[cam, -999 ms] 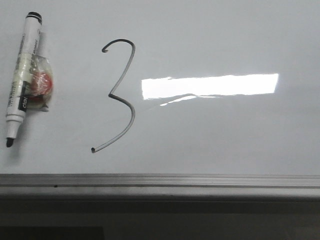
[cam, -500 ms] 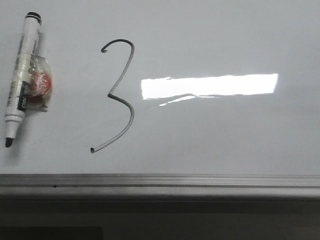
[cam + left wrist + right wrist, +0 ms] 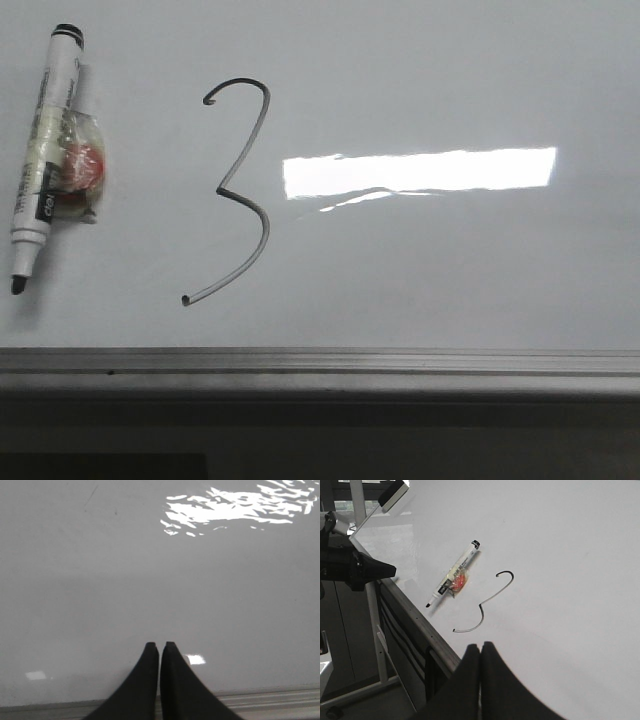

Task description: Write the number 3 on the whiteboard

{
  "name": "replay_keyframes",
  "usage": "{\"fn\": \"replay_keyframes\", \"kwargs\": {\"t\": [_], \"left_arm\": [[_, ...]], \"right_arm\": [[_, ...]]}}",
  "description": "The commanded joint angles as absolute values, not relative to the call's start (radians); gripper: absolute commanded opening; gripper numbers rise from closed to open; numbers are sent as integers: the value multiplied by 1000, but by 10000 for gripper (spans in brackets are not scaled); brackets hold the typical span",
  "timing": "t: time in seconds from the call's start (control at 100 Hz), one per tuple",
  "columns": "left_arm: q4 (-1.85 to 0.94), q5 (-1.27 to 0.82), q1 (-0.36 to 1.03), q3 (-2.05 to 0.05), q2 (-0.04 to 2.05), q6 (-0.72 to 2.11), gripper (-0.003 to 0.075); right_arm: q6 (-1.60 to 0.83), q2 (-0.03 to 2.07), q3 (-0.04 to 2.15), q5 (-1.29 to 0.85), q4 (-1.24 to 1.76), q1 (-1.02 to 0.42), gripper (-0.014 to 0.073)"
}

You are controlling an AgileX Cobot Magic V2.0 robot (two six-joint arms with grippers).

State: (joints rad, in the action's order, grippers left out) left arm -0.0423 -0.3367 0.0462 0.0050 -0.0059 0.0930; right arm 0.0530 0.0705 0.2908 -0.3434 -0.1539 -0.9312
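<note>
The number 3 (image 3: 240,190) is drawn in thin dark grey on the whiteboard (image 3: 420,280), left of the middle in the front view. It also shows in the right wrist view (image 3: 485,602). A white marker with a black cap and a taped red and yellow wad (image 3: 45,150) lies flat on the board left of the digit, and shows in the right wrist view (image 3: 452,580) too. My left gripper (image 3: 159,646) is shut and empty over bare board near the frame strip. My right gripper (image 3: 481,646) is shut and empty near the board's edge, short of the digit's tail. Neither gripper shows in the front view.
A silver frame strip (image 3: 320,362) runs along the board's near edge. A bright rectangular glare patch (image 3: 420,172) lies right of the digit. In the right wrist view the other arm's black body (image 3: 355,570) hangs beyond the board's edge, above a metal stand (image 3: 375,645).
</note>
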Motion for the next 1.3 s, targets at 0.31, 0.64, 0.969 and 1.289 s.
{"fn": "replay_keyframes", "kwargs": {"t": [0.31,0.64,0.969,1.289], "left_arm": [[-39,-281,44,38,-31,95,-20],[-39,-281,44,38,-31,95,-20],[-39,-281,44,38,-31,95,-20],[-39,-281,44,38,-31,95,-20]], "right_arm": [[53,79,318,-263,-169,-926,-54],[46,79,296,-199,-169,-889,-54],[32,79,56,6,-17,-494,-54],[32,62,-35,-13,-22,-222,-54]]}}
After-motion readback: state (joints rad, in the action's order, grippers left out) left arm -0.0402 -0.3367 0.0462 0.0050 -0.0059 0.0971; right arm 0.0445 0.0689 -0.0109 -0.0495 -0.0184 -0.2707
